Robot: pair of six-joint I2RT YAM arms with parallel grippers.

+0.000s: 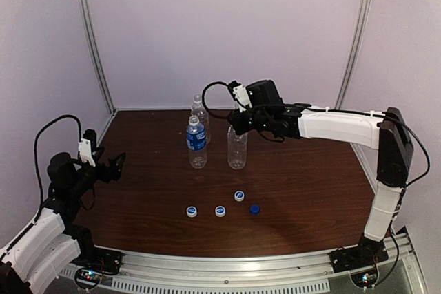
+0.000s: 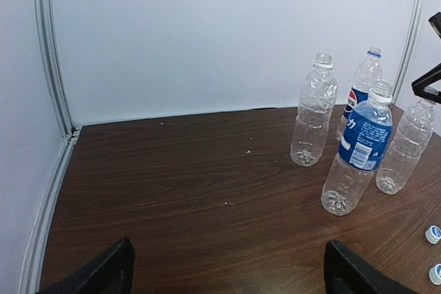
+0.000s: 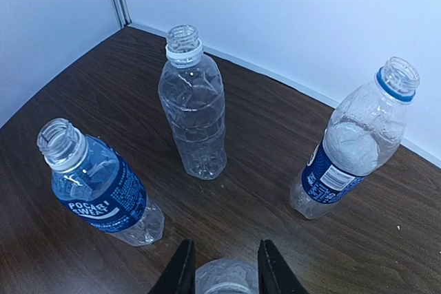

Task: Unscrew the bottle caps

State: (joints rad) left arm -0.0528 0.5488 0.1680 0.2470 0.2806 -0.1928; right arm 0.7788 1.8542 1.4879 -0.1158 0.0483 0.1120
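Left gripper [image 2: 227,273]: fingers spread wide, nothing between them. Sits over the left side of the table [image 1: 310,191].
Right gripper [image 3: 224,266]: reaches in from the right, directly above the fourth bottle [image 1: 237,148]. Fingers [image 3: 180,270] are part-open, one on each side of its mouth and just beside it. Touching or a slight gap — cannot tell.
Bottles [image 2: 313,111]: four, all upright, clustered mid-table toward the back wall. Every mouth is open.
Pocari bottle [image 3: 96,194]: blue label, just left of the fourth bottle in the top view.
Bare bottle [image 3: 193,115]: no label, white neck ring, stands behind those two.
Pepsi bottle [image 2: 360,91]: blue neck ring, at the back near the bare bottle.
Caps [image 1: 239,196]: four, all lying on the table, nearer the arm bases than the bottles and apart from them.
White-and-blue caps [image 1: 220,211]: three — two side by side, the third a little behind and to their right.
Dark blue cap [image 1: 255,208]: right end of the group, near the third white-and-blue one.
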